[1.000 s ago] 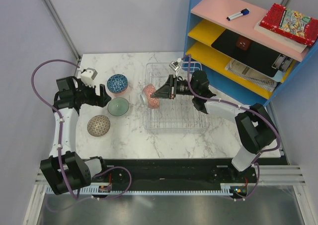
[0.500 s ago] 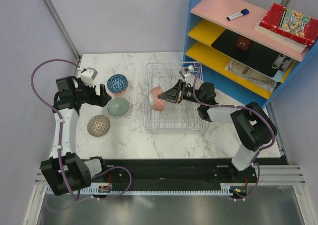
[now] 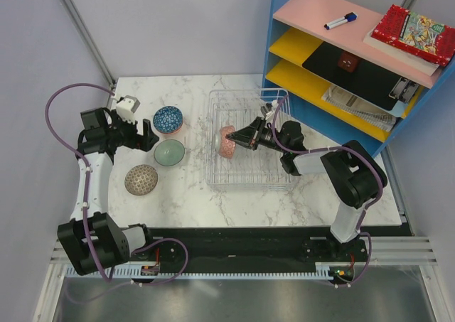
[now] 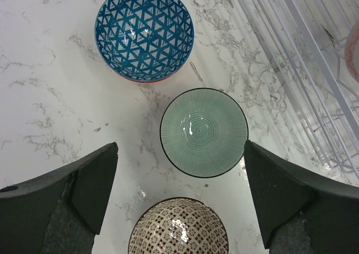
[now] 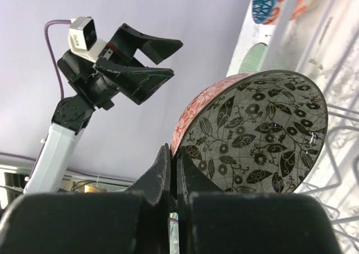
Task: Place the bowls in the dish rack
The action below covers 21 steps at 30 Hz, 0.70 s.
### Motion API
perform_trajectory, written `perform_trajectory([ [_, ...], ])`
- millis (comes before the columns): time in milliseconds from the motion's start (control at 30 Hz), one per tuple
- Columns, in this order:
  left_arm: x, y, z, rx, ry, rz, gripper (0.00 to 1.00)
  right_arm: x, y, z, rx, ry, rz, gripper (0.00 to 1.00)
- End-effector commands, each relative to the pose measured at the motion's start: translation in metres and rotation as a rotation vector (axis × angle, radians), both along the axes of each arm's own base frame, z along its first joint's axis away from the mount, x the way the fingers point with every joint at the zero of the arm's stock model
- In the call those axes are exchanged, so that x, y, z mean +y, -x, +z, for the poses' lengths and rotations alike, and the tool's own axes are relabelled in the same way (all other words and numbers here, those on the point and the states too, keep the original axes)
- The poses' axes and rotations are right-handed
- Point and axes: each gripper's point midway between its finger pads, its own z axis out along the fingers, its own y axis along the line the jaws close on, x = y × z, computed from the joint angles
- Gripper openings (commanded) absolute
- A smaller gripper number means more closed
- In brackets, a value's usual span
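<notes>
At the 9 o'clock side of the rack (image 3: 250, 178), the right pincer (image 3: 239, 138) pinches the red bowl (image 3: 227, 143) by its rim; the left pincer (image 3: 150, 136) hangs spread above the green bowl (image 4: 203, 132).

The dish rack (image 3: 249, 171), a white wire tray, sits just right of three upright bowls: a blue bowl (image 3: 168, 119), a green bowl (image 3: 170, 152) and a brown bowl (image 3: 141, 180). A red bowl (image 3: 228, 142) with a leaf-patterned inside is held on edge over the rack, its rim pinched by the right gripper (image 3: 238, 138).
</notes>
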Motion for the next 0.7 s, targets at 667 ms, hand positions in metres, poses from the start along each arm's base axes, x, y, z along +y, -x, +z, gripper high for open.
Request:
perform_trajectory([
  [667, 0.005, -0.014, 0.016, -0.074, -0.034, -0.029, 1.00, -0.005, -0.014, -0.019, 0.022, 0.031, -0.075, 0.00],
])
